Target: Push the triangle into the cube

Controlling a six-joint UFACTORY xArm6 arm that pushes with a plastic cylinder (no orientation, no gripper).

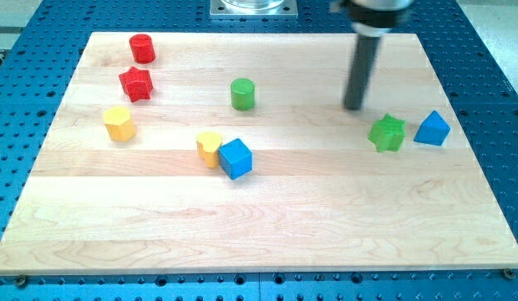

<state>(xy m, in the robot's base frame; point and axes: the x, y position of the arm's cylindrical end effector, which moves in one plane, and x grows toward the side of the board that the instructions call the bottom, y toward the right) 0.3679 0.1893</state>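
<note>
— Where was the blue triangle [432, 129]?

— Sat at the right of the frame, near the board's right edge, just beside the green star [387, 133] on its left; touching or barely apart, could not tell.

— And the blue cube [236, 158]?

— Lay well apart from the triangle, a little left of centre, pressed against the yellow block [209, 148] on its left, shape of that one hard to make out.

— Where stood my tip [353, 108]?

— Rested on the wood above and left of the green star, near it but clear of it, and further still from the triangle. Hung from a dark rod dropping in from the top edge.

— Any pincer, open or holding something?

— Carried none: only a plain rod, gripping nothing, touching no block.

— What else lay about?

— Upper centre: a green cylinder [242, 94]. Upper left corner: a red cylinder [142, 48], with a red star [136, 84] just below it. Lower still on the left: a yellow hexagon [119, 123]. All spread over a pale wooden board [267, 234] set on a blue perforated table [493, 75].
</note>
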